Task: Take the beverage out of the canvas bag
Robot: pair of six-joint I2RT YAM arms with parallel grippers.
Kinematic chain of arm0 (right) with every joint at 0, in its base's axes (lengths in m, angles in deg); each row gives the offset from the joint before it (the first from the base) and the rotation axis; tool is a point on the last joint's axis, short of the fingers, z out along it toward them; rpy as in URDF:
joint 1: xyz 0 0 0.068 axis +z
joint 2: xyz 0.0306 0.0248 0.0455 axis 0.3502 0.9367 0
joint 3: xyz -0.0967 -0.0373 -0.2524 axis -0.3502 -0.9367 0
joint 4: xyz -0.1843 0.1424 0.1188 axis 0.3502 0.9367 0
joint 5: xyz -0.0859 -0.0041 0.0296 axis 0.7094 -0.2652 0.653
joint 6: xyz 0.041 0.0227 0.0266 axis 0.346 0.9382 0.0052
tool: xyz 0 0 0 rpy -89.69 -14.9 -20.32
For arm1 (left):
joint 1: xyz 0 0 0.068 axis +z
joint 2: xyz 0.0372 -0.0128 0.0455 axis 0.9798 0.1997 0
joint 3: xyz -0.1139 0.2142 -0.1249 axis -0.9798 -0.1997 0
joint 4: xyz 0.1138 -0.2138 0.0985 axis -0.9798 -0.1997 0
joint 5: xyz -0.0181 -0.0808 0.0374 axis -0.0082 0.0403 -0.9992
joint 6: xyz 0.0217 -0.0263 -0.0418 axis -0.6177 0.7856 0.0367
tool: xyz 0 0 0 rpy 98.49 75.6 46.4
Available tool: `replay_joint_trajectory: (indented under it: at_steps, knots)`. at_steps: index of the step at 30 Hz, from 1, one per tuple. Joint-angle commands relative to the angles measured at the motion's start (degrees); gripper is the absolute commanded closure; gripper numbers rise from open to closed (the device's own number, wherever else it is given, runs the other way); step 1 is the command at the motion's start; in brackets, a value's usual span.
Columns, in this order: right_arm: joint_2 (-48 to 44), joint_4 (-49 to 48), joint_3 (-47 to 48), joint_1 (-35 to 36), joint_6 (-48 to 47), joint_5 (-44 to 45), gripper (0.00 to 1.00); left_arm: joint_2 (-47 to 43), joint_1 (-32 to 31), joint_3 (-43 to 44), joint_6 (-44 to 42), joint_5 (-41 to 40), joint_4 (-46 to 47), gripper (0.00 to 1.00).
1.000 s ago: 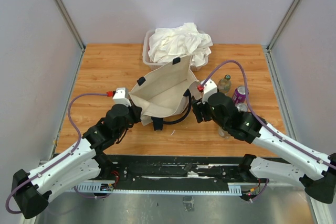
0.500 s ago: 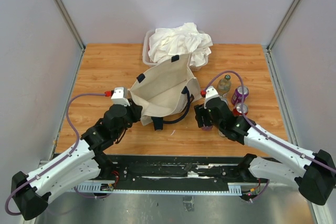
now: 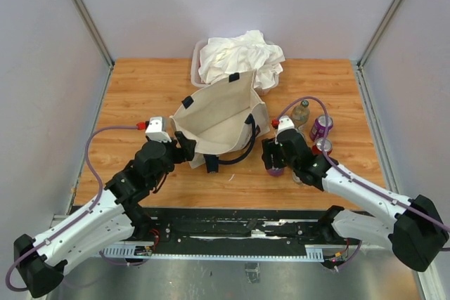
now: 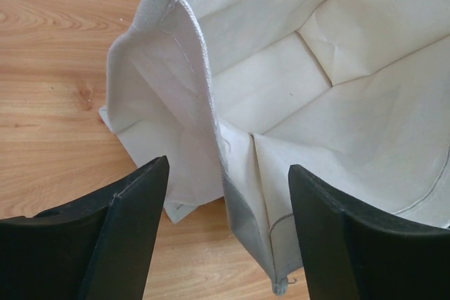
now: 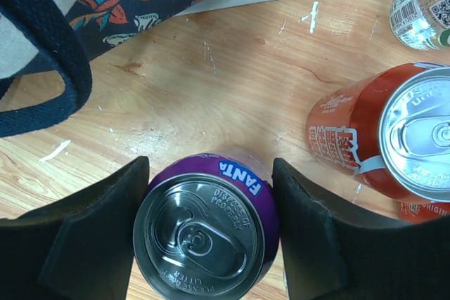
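The beige canvas bag [image 3: 218,114] lies with its mouth gaping toward the arms and its navy straps [image 5: 42,82] trailing on the table. In the left wrist view my left gripper [image 4: 226,173] is open, its fingers standing either side of the bag's near rim [image 4: 200,89] without touching it. My left gripper [image 3: 184,147] sits at the bag's near left corner. The beverage, a purple Fanta can [image 5: 207,233], stands upright outside the bag, low over the wood to its right. My right gripper [image 5: 209,166] is shut on it, one finger against each side. From above the can [image 3: 275,168] shows under that gripper [image 3: 274,163].
A red can [image 5: 394,138] stands close to the right of the held can, with a bottle [image 5: 422,1] beyond it. From above, another purple can [image 3: 321,126] and a bottle [image 3: 301,112] stand at the right. Behind the bag is a plastic tub [image 3: 197,68] heaped with white cloth [image 3: 239,57].
My right gripper has carried the purple can down to the table. My left gripper has opened and let go of the bag's rim.
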Motion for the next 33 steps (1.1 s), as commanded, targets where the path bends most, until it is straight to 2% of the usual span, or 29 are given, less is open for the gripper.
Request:
replay_joint_trajectory:
  at_steps: [1,2,3,10,19,26,29,33]
  knots:
    - [-0.07,-2.95,0.40,-0.54,1.22,0.74,0.42,-2.18,0.09,0.45,-1.28,-1.07,1.65,0.20]
    - [-0.11,-2.61,0.42,-0.56,1.26,0.79,0.31,-2.62,0.09,0.46,-1.55,-1.17,1.51,0.05]
    - [-0.13,-2.41,0.42,-0.55,1.26,0.84,0.24,-2.76,0.09,0.46,-1.69,-1.23,1.42,0.01]
    - [-0.46,-1.14,1.33,-0.56,1.17,1.25,0.07,-4.05,0.09,1.08,-2.60,-1.12,0.69,0.00]
    - [-2.99,5.13,9.99,0.47,-2.10,0.32,0.01,-6.84,0.09,3.40,-3.53,-3.97,-0.59,0.00]
    - [-5.16,7.82,17.31,-0.58,-6.65,6.90,0.02,-7.21,0.09,7.05,-6.85,-7.75,-1.70,0.00]
    - [-4.72,9.06,20.73,-5.07,-7.41,6.39,0.02,-6.50,0.09,9.05,-8.09,-11.26,-2.31,0.00]
    - [-3.73,9.09,23.19,-17.09,-6.07,-0.42,0.02,-5.28,0.09,11.37,-12.82,-12.42,-1.92,0.00]
